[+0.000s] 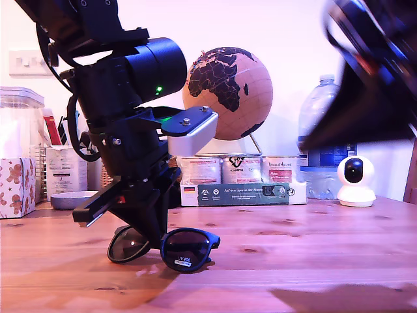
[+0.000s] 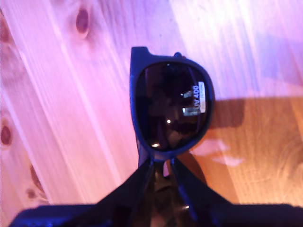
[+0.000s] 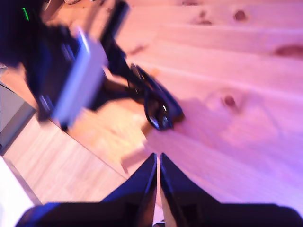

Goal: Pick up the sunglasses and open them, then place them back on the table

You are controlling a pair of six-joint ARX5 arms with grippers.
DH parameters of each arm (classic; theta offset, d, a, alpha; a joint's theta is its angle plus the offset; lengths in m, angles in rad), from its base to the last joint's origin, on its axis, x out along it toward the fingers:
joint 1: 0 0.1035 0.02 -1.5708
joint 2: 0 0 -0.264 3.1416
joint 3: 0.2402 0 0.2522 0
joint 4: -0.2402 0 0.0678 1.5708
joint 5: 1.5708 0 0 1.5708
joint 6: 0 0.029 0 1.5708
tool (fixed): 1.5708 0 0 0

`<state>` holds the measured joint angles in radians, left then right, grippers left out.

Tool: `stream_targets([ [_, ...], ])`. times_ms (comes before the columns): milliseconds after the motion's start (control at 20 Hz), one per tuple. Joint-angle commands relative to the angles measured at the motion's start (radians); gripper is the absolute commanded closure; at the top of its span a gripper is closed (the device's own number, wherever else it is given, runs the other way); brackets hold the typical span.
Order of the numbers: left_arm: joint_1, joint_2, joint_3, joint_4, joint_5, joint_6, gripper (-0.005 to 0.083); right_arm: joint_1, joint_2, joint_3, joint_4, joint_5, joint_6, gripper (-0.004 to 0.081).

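so my first gripper (image 1: 156, 236) is pinching the sunglasses (image 1: 186, 248) at the bridge on the table (image 1: 313, 261), while my second gripper (image 3: 158, 163) hangs pressed together above.

Reddish-brown wooden counter (image 1: 306, 261) of knotty planks. Lying on it near the front: black sunglasses (image 1: 186, 249), sticker on one lens. Along the back, from the exterior view's left: patterned tissue box (image 1: 16, 187), shallow grey dish (image 1: 71, 199), flat green box (image 1: 238, 193) carrying three tins, water bottle (image 1: 324, 140), small white camera (image 1: 356, 180).
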<state>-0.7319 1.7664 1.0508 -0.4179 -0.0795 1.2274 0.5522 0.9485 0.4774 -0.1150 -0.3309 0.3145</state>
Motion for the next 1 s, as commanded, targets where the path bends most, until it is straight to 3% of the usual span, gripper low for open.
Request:
stream_targets([
  [0, -0.005, 0.012, -0.008, -0.001, -0.008, 0.004, 0.0737, 0.002, 0.041, 0.048, -0.060, -0.001, 0.002, 0.0780],
  [250, -0.004, -0.051, -0.008, 0.000, -0.007, 0.003, 0.0775, -0.067, 0.157, 0.128, -0.146, -0.024, 0.000, 0.0782],
  [550, -0.005, -0.142, -0.008, 0.000, 0.024, 0.002, 0.0788, -0.178, 0.242, 0.163, -0.137, -0.290, -0.061, 0.0782],
  [750, -0.028, -0.182, -0.008, -0.005, 0.035, -0.002, 0.0790, -0.208, 0.278, 0.204, -0.122, -0.407, -0.087, 0.0781],
  [950, -0.082, -0.190, -0.009, -0.027, 0.041, -0.016, 0.0793, -0.216, 0.330, 0.298, -0.219, -0.472, -0.165, 0.0657],
])
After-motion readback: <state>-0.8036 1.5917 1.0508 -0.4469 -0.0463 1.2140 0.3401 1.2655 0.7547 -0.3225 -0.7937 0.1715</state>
